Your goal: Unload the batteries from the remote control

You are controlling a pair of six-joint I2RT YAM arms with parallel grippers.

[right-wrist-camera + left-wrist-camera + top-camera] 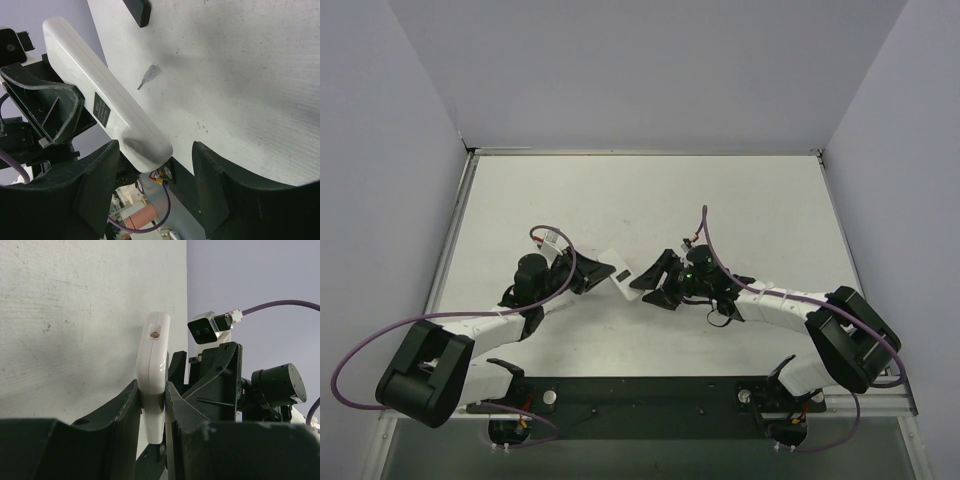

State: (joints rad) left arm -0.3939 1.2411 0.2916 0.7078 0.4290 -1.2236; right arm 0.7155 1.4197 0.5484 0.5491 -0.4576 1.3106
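Observation:
The remote control [152,355] is a slim white bar held above the table, also seen in the top view [610,263]. My left gripper [152,400] is shut on its broad faces near one end. The remote's other end [145,145] shows a black label and a thumb dent. That end lies between the fingers of my right gripper [156,150], which stands open. Its left finger [100,170] is close to the remote and its right finger [215,170] is well apart. In the top view my left gripper [588,277] and my right gripper [655,283] meet mid-table. The batteries are hidden.
A flat black rectangle [138,11] lies on the white table [240,75] beyond the remote. A small clear pointed piece [148,75] lies nearer. Grey walls surround the table [740,200] on three sides. Purple cables loop from both arms.

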